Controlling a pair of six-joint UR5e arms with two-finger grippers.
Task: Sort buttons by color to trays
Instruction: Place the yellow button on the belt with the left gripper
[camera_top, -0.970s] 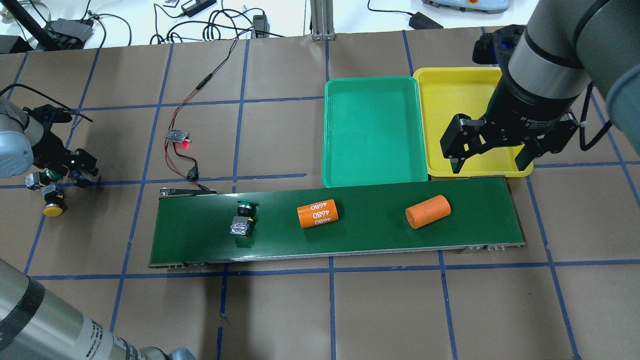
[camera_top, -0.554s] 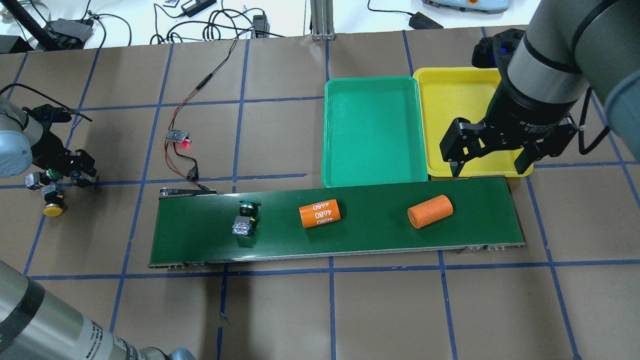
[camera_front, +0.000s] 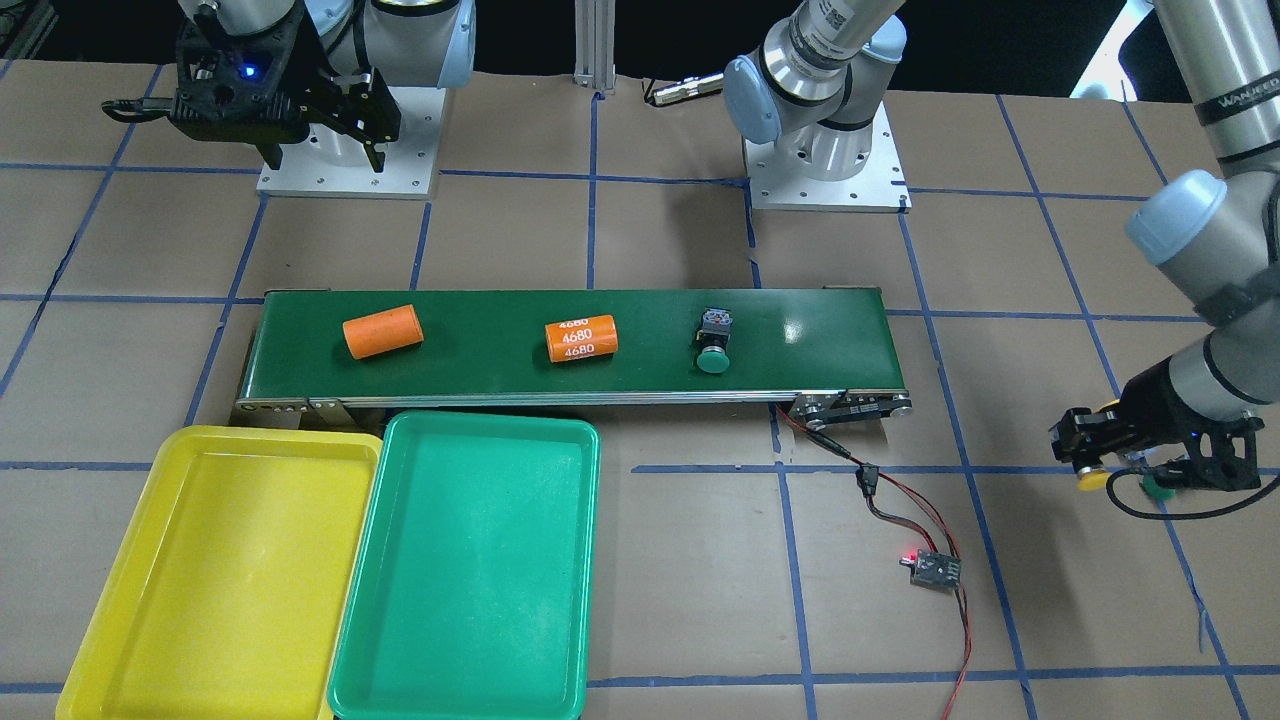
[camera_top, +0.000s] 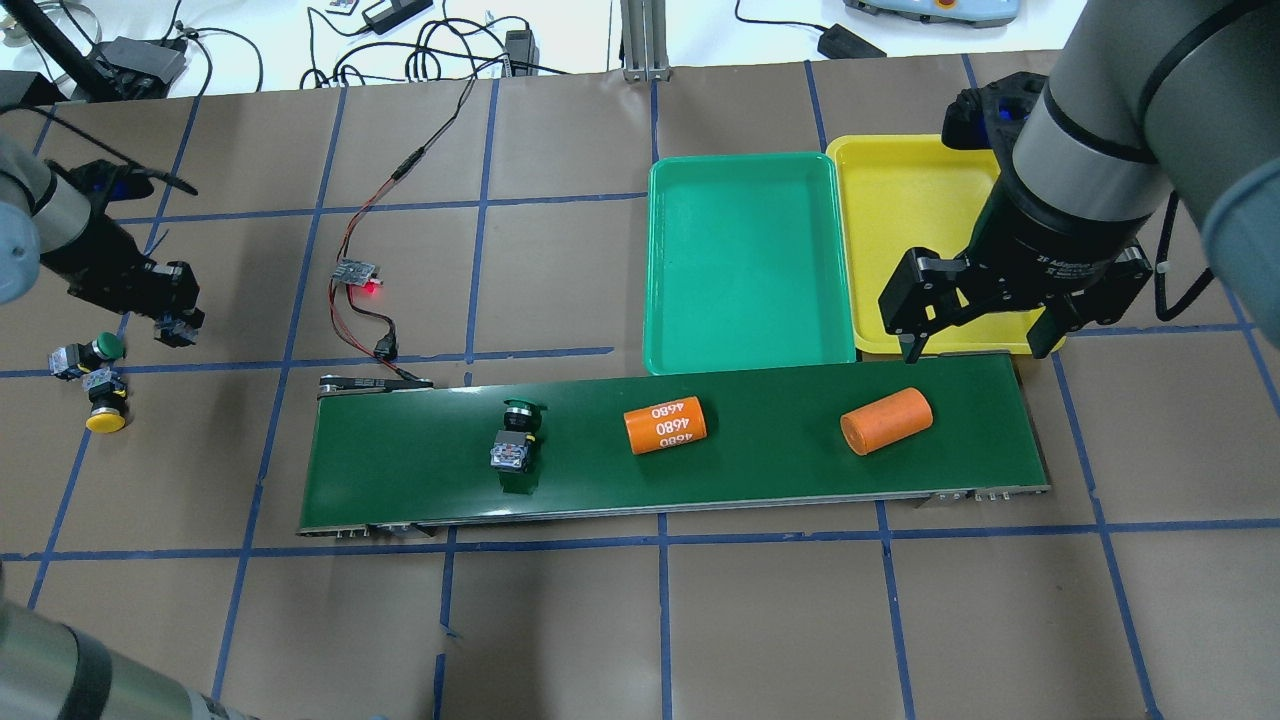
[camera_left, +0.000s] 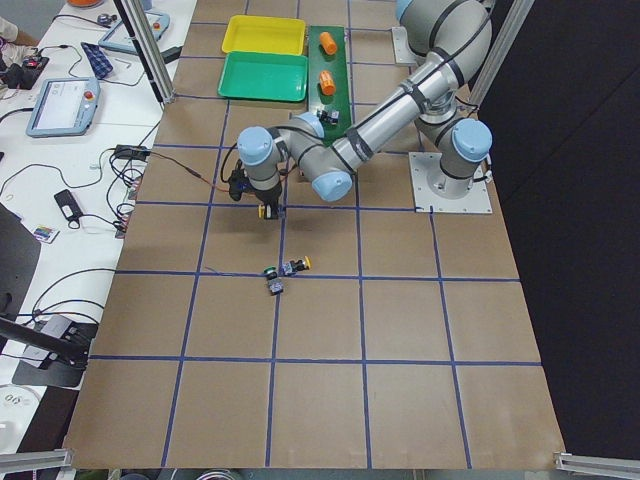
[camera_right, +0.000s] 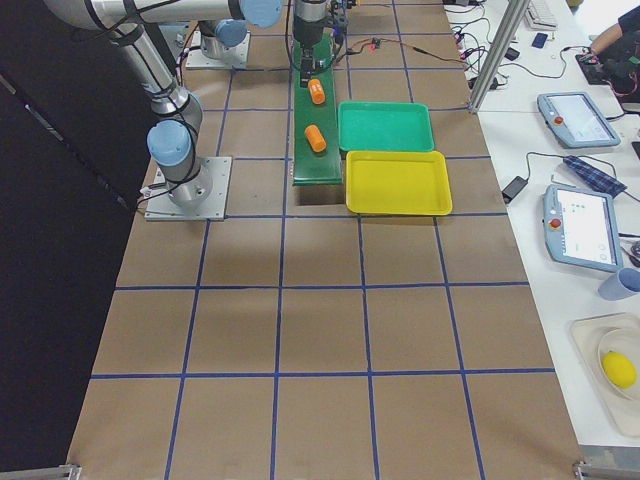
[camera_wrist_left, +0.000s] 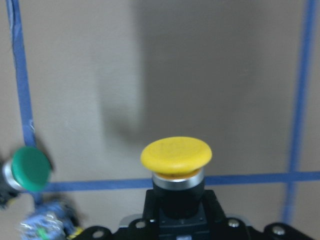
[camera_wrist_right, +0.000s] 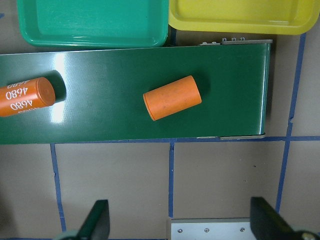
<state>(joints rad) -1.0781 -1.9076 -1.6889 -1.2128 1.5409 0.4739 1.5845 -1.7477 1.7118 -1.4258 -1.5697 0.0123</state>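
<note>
As the left gripper (camera_top: 176, 320) holds 1 yellow button (camera_wrist_left: 176, 153), its base is hidden.

Silver arms (camera_front: 820, 60) with pale-blue joint caps are standing on screwed grey plates (camera_front: 870, 185) at the top; the black right gripper (camera_top: 975, 348) is bearing white lettering and a black cable (camera_top: 1162, 270).

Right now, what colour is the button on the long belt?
The button's cap is green; the front-facing view shows it best.
</note>
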